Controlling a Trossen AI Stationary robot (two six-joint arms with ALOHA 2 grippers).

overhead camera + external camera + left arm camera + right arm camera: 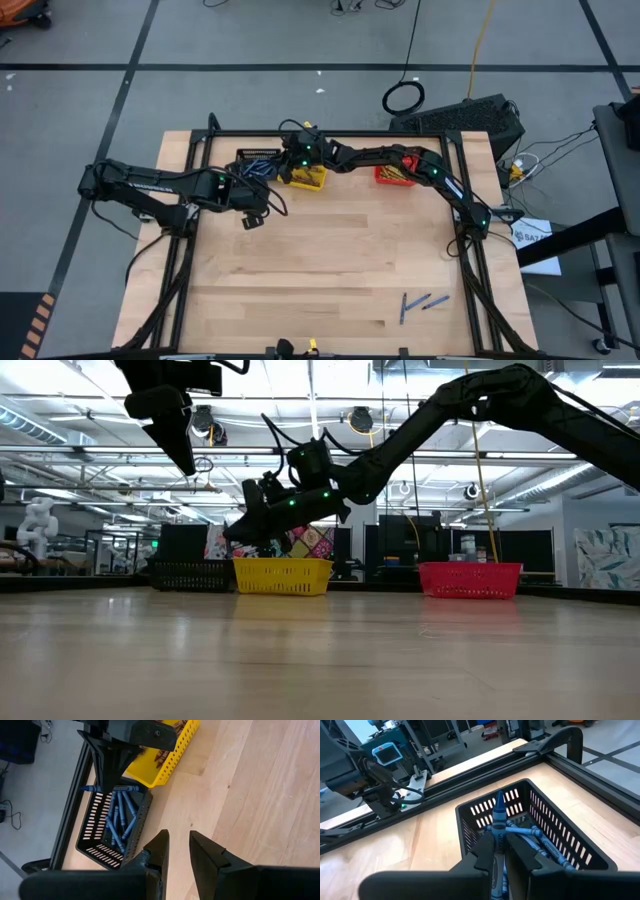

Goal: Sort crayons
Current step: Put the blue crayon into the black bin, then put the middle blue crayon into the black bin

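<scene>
1. High view: the right gripper (pixel 293 158) reaches across the far edge of the wooden table (pixel 330 270) to just above the black basket (pixel 256 160), beside the yellow basket (pixel 308 178); the red basket (pixel 392 175) sits farther along the same edge. The left gripper (pixel 252 217) hovers over bare wood just in front of the black basket. Three loose blue crayons (pixel 418 304) lie near the table's front right corner, well apart from the baskets, one angled toward the far edge and the other two slanted.

2. Low view: the three mesh baskets stand in a row, black, yellow, red. The right gripper hangs above the black and yellow ones. No crayon can be made out here.

3. Left wrist view: the left gripper's fingers (pixel 160 847) stand narrowly apart with nothing between them. The black slotted basket holds a heap of blue crayons (pixel 120 815) lying mostly along its length. The right gripper hangs over its rim, a blue crayon sticking out sideways from its tip.

4. Right wrist view: the right fingers (pixel 485 851) pinch a blue crayon (pixel 498 827) between them, its paper-wrapped body in line with the fingers and its tip pointing forward over the black basket.
</scene>
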